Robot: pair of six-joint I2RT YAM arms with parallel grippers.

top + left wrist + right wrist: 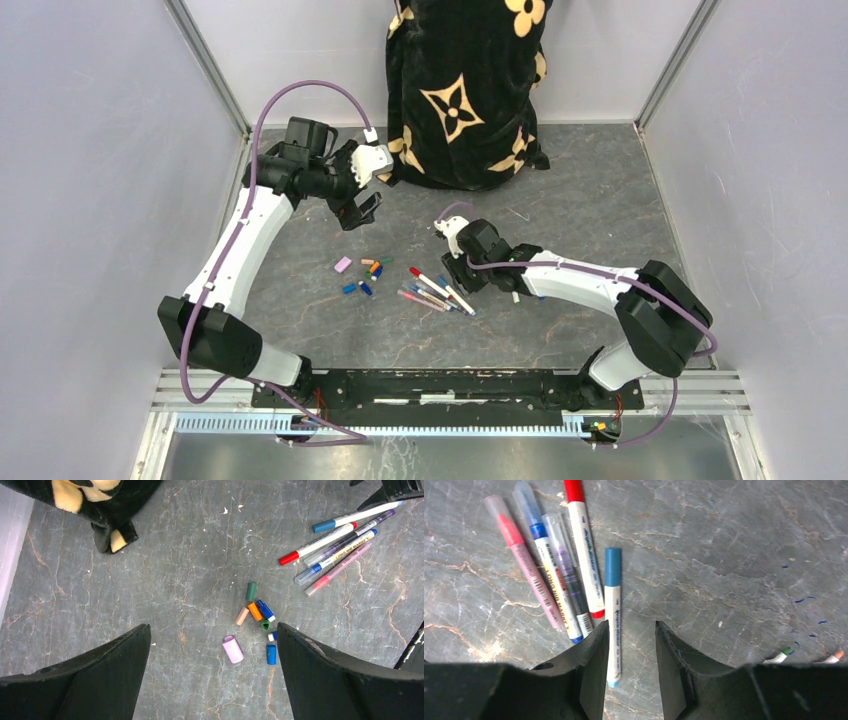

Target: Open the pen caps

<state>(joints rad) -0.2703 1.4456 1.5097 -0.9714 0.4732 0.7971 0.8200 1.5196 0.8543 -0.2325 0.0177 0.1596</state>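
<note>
Several loose pen caps [362, 270] lie in a cluster on the grey mat; the left wrist view shows them in green, tan, orange and blue [255, 611], with a pink cap [233, 649] apart. Several capped pens [438, 292] lie side by side to their right. My left gripper [362, 205] hangs high above the caps, open and empty [214, 630]. My right gripper [462, 275] is low over the pens, jaws partly open [631, 625]. The tail of a blue-capped white pen [613, 605] lies between them, beside the left finger and ungripped. Red, blue, purple and pink pens [555, 570] lie left of it.
A black bag with cream flowers [465, 90] stands at the back, close to my left gripper. Grey walls enclose the mat on the left, right and back. Two uncapped pen tips [781, 656] show by my right finger. Small blue ink marks [804, 600] dot the mat.
</note>
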